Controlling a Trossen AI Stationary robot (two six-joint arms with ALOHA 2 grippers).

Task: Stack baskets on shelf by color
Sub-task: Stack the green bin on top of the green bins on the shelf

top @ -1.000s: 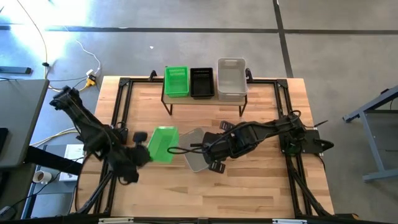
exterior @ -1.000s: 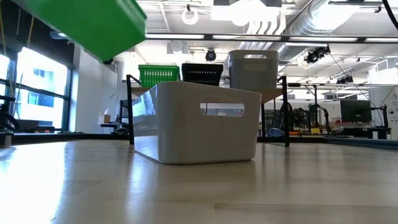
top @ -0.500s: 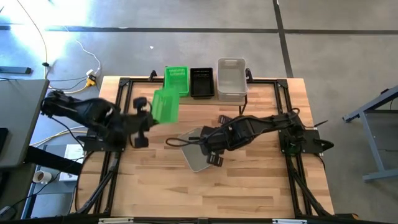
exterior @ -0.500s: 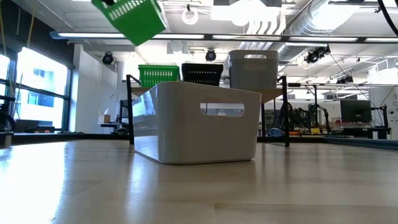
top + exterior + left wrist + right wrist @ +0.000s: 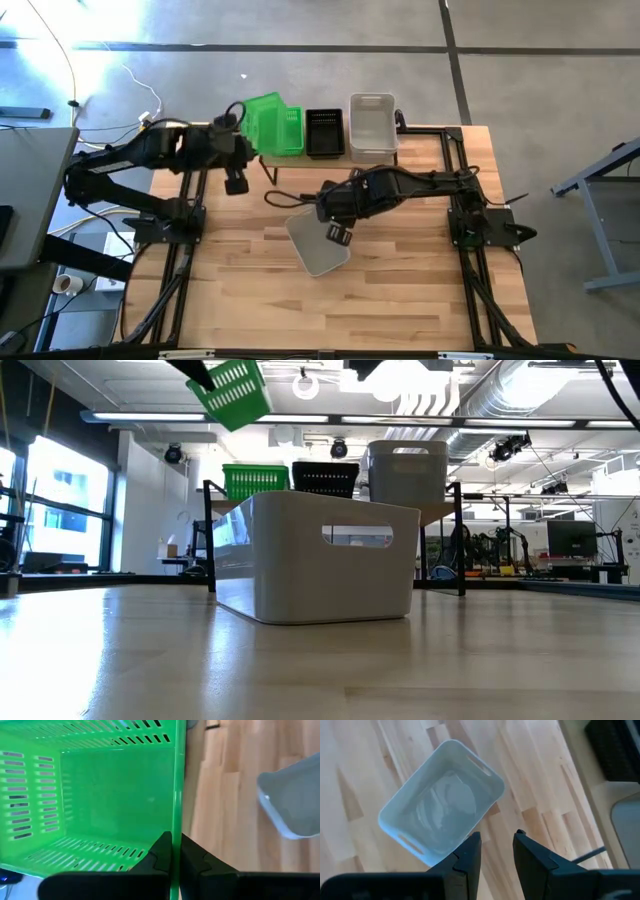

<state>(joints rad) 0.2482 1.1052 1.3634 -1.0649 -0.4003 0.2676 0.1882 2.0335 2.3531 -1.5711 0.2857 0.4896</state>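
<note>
My left gripper (image 5: 247,138) is shut on a bright green basket (image 5: 262,112), held in the air over the left end of the shelf (image 5: 335,157). It shows tilted at the top of the low view (image 5: 235,390). On the shelf stand a green basket (image 5: 285,132), a black basket (image 5: 324,132) and a pale grey basket (image 5: 372,127). Another pale grey basket (image 5: 318,242) rests bottom down on the table. My right gripper (image 5: 495,851) hangs open above the table just beyond that basket's far edge, with nothing between its fingers. My left gripper pinches one wall of the green basket at its rim (image 5: 176,827), one finger (image 5: 161,856) inside the basket and the other (image 5: 194,859) outside. The basket is lifted clear and tilted, its open side turned toward the gripper.
The grey basket (image 5: 320,555) on the table stands mid-table, close in front of the low camera. Black frame rails (image 5: 195,190) run along the table's left and right sides. Bare wood lies between the shelf and the table's near edge.
My left gripper has swung from the table's near left up and toward the far edge, carrying the green basket to above the shelf's left end; the basket has turned about on the way. My right gripper has drawn toward the far edge, off the grey basket, which has stayed put.
</note>
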